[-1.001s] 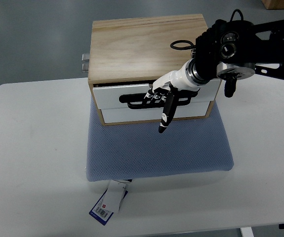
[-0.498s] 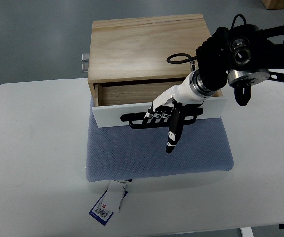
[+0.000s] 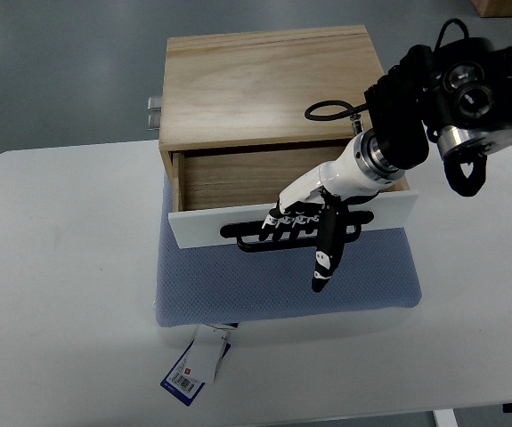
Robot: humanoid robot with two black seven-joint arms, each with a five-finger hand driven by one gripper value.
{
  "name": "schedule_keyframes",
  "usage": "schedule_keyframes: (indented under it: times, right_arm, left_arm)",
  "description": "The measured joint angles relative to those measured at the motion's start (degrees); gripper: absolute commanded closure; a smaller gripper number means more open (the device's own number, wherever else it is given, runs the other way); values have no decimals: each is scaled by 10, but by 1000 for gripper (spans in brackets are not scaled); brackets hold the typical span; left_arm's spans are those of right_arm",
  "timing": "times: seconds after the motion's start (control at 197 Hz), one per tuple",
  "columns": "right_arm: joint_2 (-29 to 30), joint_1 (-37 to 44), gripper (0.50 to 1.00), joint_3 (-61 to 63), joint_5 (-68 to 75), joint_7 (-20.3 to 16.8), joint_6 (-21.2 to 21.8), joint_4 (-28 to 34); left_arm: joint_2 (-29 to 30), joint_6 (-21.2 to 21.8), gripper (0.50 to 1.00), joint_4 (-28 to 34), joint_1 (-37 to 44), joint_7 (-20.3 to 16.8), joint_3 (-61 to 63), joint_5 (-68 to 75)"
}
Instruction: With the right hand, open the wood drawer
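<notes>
A light wood drawer box (image 3: 264,84) stands on a blue mat at the table's back. Its drawer is pulled part way out toward me, with a white front panel (image 3: 202,228) and a bare wooden inside (image 3: 238,176). A black bar handle (image 3: 247,233) runs across that panel. My right hand (image 3: 302,219) comes in from the right edge on a black arm. Its white and black fingers (image 3: 289,218) are curled over the handle, and one digit (image 3: 324,258) points down past the panel. The left arm does not show.
The blue mesh mat (image 3: 282,285) lies on the white table (image 3: 60,294) under and in front of the box. A white and blue tag (image 3: 195,363) sticks out below the mat's front edge. Metal hardware (image 3: 153,110) juts from the box's back left.
The drawer has slid out toward me, from nearly shut to roughly a third open. My right hand moved down the picture with the handle in its fingers.
</notes>
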Motion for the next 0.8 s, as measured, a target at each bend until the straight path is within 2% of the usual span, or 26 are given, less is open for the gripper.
schedule_keyframes:
  times: [0.259,0.432,0.594,0.691,0.798]
  right_arm:
    - [-10,34,560,9,17,0,8,4]
    - [-33,51,558,84,27,0,3,-17]
    - [-73,37,558,173,21,0,-11,-101]
    - [-99,-20,556,244,18,1,-22,-192]
    - [-106,-116,556,349,18,47,-29,-305]
  left_arm:
    - [0,0,500,0,0,0,0,0]
    - [0,0,500,1,0,0,-1,-1]
    - [0,0,500,1,0,0,-2,-1]
    - [0,0,500,0,0,0,-2,-1]
    - [0,0,500,-2,0,0,-1,0]
